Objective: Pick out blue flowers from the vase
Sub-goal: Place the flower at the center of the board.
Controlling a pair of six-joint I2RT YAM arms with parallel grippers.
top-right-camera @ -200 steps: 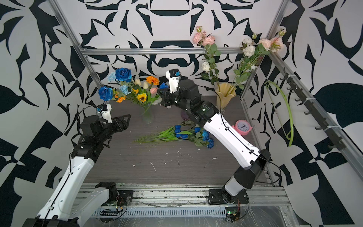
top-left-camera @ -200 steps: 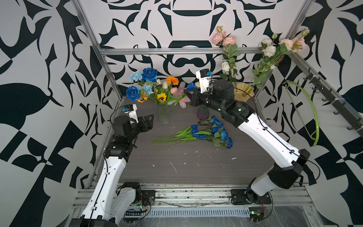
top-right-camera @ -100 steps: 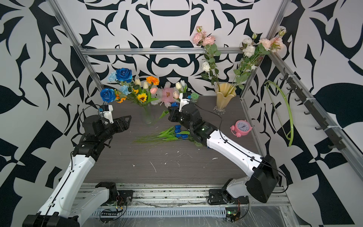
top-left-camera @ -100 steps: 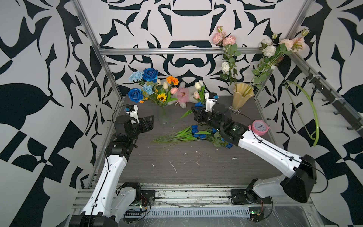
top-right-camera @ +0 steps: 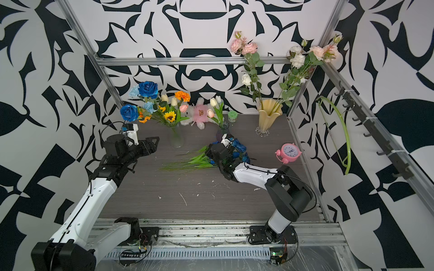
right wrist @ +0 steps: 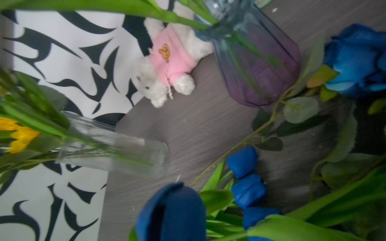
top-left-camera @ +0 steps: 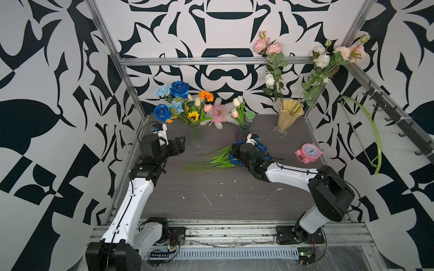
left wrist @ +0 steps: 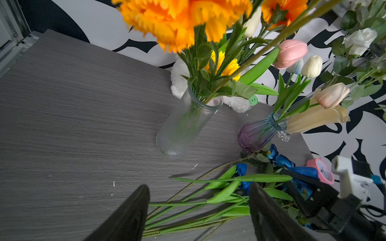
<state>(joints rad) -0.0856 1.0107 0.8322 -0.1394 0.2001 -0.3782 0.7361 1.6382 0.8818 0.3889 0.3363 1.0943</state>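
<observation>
left pincer (left wrist: 198, 187) gapes empty near the clear vase (left wrist: 183, 125); right pincer (top-left-camera: 236, 150), closed, sits among blue flowers (right wrist: 247, 189) by the purple vase (right wrist: 261, 68).

Walls (top-left-camera: 47, 70): black-and-white swirl pattern. Tabletop (top-left-camera: 223, 204): grey wood-grain with white flecks. Roses (top-left-camera: 179, 89): deep blue. Carnations (top-left-camera: 162, 91): pale blue. Marigold (top-left-camera: 206, 95): orange. Sunflower (top-left-camera: 193, 116): yellow. Tulips (right wrist: 242, 160) lying flat: dark blue, bright green leaves. Ribbed vase (left wrist: 183, 125): clear. Small vase (left wrist: 257, 135): purple, shading to blue at the neck. Plush toy (top-left-camera: 219, 112): white, pink jumper. Clock (top-left-camera: 308, 151): pink.

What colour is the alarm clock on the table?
The alarm clock is pink, clearest in a top view.
</observation>
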